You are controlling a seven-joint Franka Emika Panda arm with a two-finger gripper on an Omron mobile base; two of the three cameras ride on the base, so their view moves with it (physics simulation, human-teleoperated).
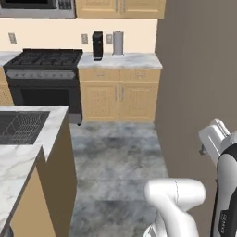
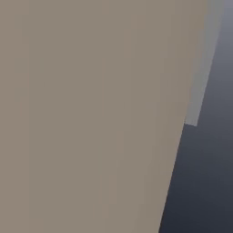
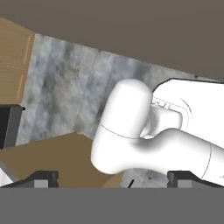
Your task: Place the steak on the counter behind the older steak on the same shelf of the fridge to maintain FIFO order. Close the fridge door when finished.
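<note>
— Grey marbled floor (image 1: 115, 162) runs through the middle of this kitchen. What holds anything?

— At the lower left of the left base view, the near table (image 1: 18, 157) has a dark sunken basin (image 1: 21, 126) with a ribbed grid across it; I can't make out anything more inside. On the far table (image 1: 139, 61), at the upper middle, a black canister (image 1: 97, 45) and a pale grey canister (image 1: 118, 43) stand upright and slightly apart. Both are closed to me, so their contents are hidden.

— And the steak?

— I cannot tell where it lies.

— What's hard to read?

— A flat grey-brown panel (image 1: 199, 69) covers the right side of that view and most of the right base view. At the right edge there is a dark band (image 2: 205, 182) with a lighter grey strip (image 2: 205, 68) running down it. I can't say what these belong to. A microwave (image 1: 37, 7) is cut off at the upper left, above the black stove (image 1: 46, 69).

— The end effector?

— The end effector (image 3: 114, 177) is spread wide in the hand view. Its dark fingertips (image 3: 41, 177) sit at opposite bottom corners, pinching nothing. It looks over floor and a brown wooden cabinet side (image 3: 57, 157).
</note>
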